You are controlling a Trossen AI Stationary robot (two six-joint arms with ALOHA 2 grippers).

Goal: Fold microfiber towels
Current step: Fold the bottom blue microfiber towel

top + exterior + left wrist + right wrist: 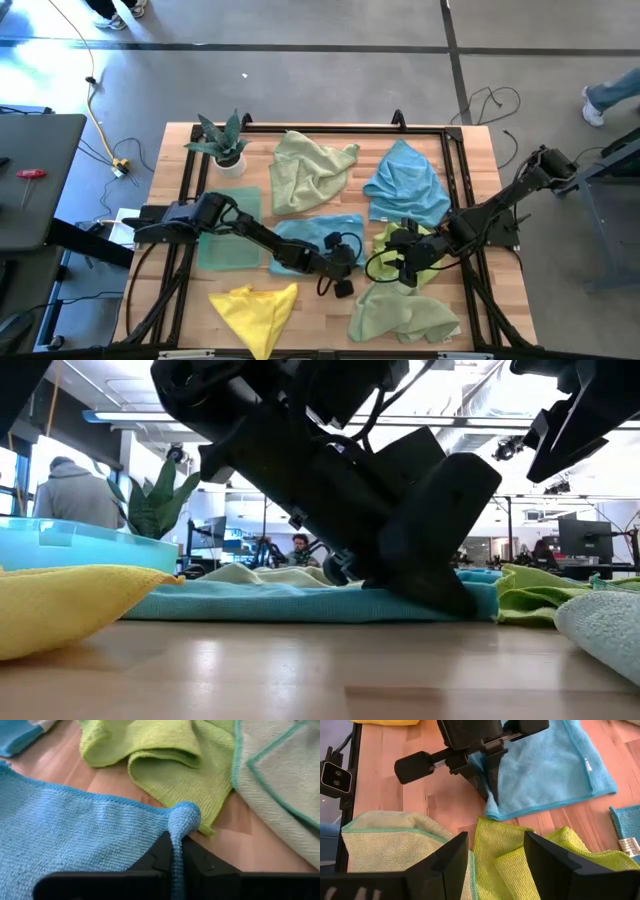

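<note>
Pinching a corner of the sky blue towel [75,835] mid-table, the left gripper [176,857] is clamped tight on a bunched fold.

Largest first: the table [320,310] carries cloths, and the left arm hides part of the blue towel from above. At the far edge lie a pale green towel [310,170] and another blue towel [405,185]; the yellow towel [255,305] sits at the near edge. The right gripper [492,865] hangs spread apart over the lime towel [515,855], holding nothing. A potted plant [225,145] stands at the far left corner.

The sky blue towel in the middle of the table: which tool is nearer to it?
Left. The left tool is shut on a corner of the sky blue towel. The right tool is open and hovers beside it, over the lime green towel.
</note>
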